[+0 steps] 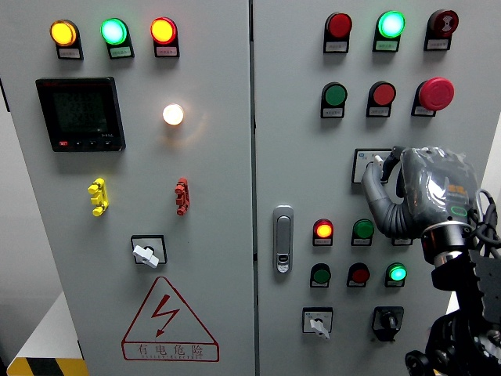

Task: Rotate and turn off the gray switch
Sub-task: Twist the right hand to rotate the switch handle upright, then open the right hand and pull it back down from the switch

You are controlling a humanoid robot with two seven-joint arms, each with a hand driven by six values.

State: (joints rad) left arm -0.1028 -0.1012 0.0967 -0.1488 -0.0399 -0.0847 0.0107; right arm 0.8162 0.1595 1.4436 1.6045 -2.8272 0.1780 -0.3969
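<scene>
Curling over a square switch plate on the rt door of a gray control cabinet (pixel 227 235): fingers (pixel 374 174) of the right hand (pixel 427 188), gray and black, arm rising from lower rt. Thumb and fingers bent inward at the gray switch (pixel 368 166), upper mid of rt door; knob itself mostly hidden behind the palm, so cannot confirm a firm pinch, only close contact or near it. Likely posed this way to wrap the knob for a twist.

Just below the hand: row of round lamps, amber lamp (pixel 323 229) lit, green button (pixel 362 229) beside it; under those, a lit green lamp (pixel 398 272). Further down, white selector switch (pixel 317 323) and black selector (pixel 387 319), both untouched. Above: red mushroom stop button (pixel 436 93), well clear of the hand. Door handle (pixel 282 239) w/ lock at the door's left edge.

Left door: digital meter (pixel 80 114), glowing white lamp (pixel 173 114), yellow lever (pixel 97 197), red lever (pixel 182 196), small white switch (pixel 145 252), red warning triangle (pixel 170 321) w/ lightning bolt.

Left hand absent from view.

Judged stage: grip forming, turn not yet evident.
</scene>
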